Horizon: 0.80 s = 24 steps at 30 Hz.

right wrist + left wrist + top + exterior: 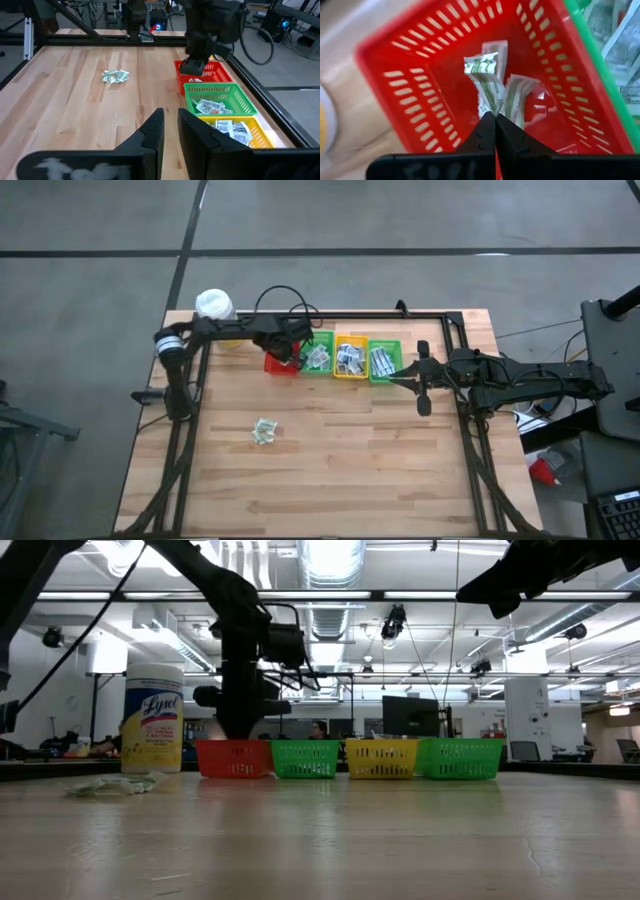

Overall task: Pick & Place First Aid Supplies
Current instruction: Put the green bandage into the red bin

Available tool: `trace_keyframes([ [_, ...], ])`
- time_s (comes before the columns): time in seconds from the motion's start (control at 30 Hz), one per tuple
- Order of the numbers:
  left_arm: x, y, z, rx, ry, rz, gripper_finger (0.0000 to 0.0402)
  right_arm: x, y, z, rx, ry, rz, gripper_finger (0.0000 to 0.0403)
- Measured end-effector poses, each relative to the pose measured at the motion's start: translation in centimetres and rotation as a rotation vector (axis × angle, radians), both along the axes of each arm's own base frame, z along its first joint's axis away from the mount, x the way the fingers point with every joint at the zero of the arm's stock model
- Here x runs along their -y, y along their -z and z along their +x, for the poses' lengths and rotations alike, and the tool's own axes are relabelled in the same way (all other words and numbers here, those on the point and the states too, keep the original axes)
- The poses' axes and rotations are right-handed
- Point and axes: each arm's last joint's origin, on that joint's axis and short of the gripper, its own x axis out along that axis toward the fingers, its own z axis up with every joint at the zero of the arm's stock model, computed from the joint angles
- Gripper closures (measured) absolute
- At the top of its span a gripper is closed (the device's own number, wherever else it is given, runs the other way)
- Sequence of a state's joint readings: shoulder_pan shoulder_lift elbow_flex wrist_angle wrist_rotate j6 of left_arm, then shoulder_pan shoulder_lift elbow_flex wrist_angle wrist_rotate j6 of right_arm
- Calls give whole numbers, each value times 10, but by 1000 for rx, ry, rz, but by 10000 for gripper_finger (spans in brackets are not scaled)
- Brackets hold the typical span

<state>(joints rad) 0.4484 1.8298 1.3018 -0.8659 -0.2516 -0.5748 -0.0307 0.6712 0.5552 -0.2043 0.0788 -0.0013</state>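
My left gripper [495, 119] is shut on a white packet with green print [486, 80] and points down into the red basket [277, 366], whose floor holds two more packets [519, 97]. In the low view its fingers [237, 732] dip behind the basket's rim [235, 745]. A small pile of packets [264, 432] lies on the bare wood at the left centre. My right gripper [170, 127] hovers beside the right-hand green basket [386, 360], a narrow gap between its fingers and nothing in it. My left gripper pinches the green-printed packet by one end [492, 106] between its two fingertips. The fingers come from above, pointing steeply down. The packet reaches beyond the fingertips into the red basket; whether its far end [481, 61] touches the floor I cannot tell.
A green basket [318, 358], a yellow one [350, 360] and a second green one stand in a row right of the red one, all with packets inside. A yellow bottle with a white cap [214, 305] stands at the far left corner. Bare wood fills the near half.
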Motion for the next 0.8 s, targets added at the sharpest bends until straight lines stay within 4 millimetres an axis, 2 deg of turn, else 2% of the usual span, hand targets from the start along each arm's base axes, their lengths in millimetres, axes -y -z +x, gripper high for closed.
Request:
trace_keyframes([
  [0.13, -1, 9, 2, -23, 3, -20, 402, 0, 0, 0, 0, 0, 0, 351],
  [0.57, -1, 6, 1, -16, 0, -17, 400, 0, 0, 0, 0, 0, -1, 351],
  [0.8, 0, 6, 1, -10, 4, -31, 376, 0, 0, 0, -1, 0, 0, 351],
])
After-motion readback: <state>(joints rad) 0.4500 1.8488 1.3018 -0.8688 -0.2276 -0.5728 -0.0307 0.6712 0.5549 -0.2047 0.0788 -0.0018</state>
